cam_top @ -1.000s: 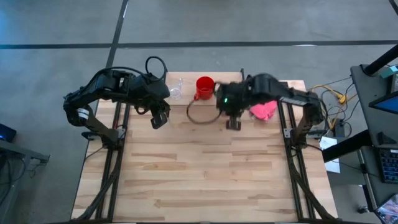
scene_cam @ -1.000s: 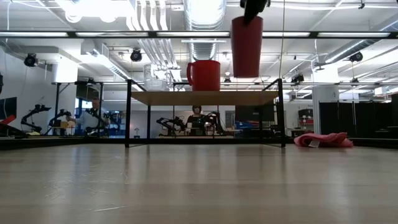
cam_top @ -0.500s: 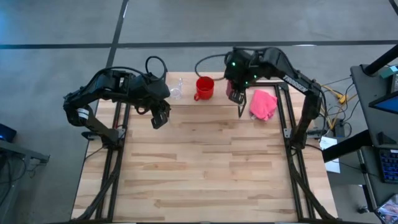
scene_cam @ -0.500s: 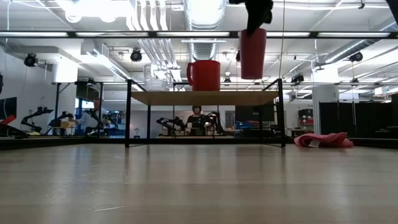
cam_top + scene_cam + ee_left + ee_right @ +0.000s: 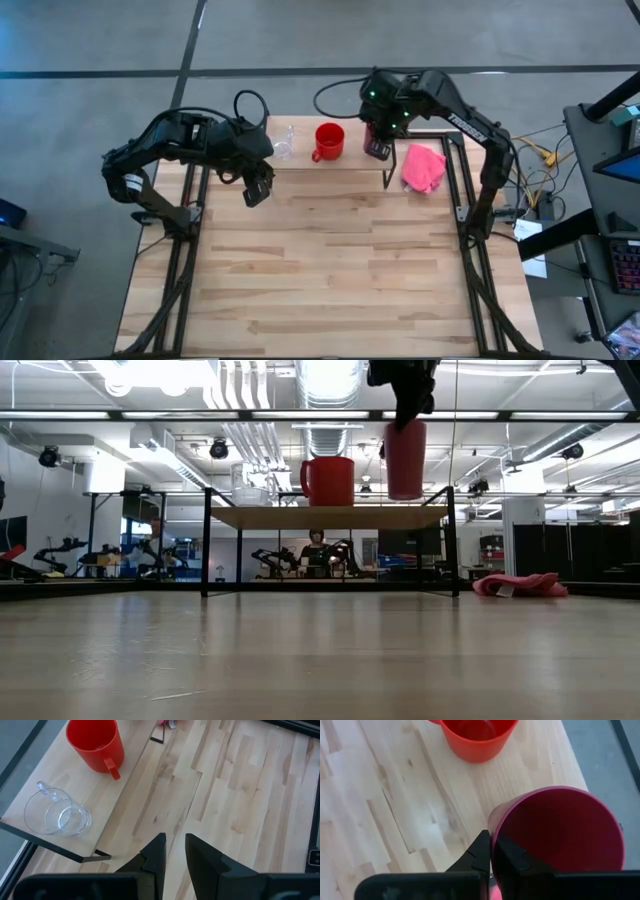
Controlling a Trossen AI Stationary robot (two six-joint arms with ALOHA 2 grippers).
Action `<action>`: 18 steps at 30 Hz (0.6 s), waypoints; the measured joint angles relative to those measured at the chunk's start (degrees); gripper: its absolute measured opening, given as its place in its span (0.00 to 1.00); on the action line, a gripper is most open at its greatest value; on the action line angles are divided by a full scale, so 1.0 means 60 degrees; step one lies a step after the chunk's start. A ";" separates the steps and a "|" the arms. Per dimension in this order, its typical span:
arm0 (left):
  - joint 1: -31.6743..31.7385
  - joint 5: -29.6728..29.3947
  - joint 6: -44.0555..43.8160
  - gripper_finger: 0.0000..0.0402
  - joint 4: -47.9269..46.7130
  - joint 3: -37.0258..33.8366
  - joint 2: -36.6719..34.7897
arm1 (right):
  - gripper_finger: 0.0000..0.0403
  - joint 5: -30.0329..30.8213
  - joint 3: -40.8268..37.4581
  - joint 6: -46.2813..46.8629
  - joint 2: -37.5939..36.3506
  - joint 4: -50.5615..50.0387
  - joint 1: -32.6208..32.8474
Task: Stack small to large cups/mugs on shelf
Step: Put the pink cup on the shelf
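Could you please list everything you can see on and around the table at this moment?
Clear glass: one, transparent, with a handle, on the shelf beside the red mug.
Red mug: one, red, with a handle, on the shelf, between the glass and the tumbler.
Tumbler: one, magenta-pink, held above the shelf's end, not yet set down.
Shelf: one, light wood top on black legs, at the table's far edge.
Cloth: one, pink, on the table beside the shelf.
Table: one, light wood planks.
Left gripper: above the table in front of the shelf, fingers apart, holding nothing.
Right gripper: fingers clamped on the tumbler's rim.
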 joint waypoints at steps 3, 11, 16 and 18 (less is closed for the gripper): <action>0.0000 0.0000 0.0000 0.14 -0.0001 0.0000 0.0000 | 0.02 -0.0012 0.0000 0.0000 0.0124 -0.0005 -0.0004; 0.0000 0.0000 0.0000 0.14 -0.0002 0.0000 0.0000 | 0.02 -0.0008 -0.0002 -0.0040 0.0432 0.0001 -0.0025; 0.0000 0.0000 0.0000 0.14 -0.0002 0.0000 0.0000 | 0.02 0.0015 -0.0002 -0.0036 0.0432 0.0000 -0.0075; 0.0000 0.0000 0.0000 0.14 -0.0002 0.0000 0.0000 | 0.02 0.0015 -0.0002 -0.0025 0.0431 -0.0001 -0.0098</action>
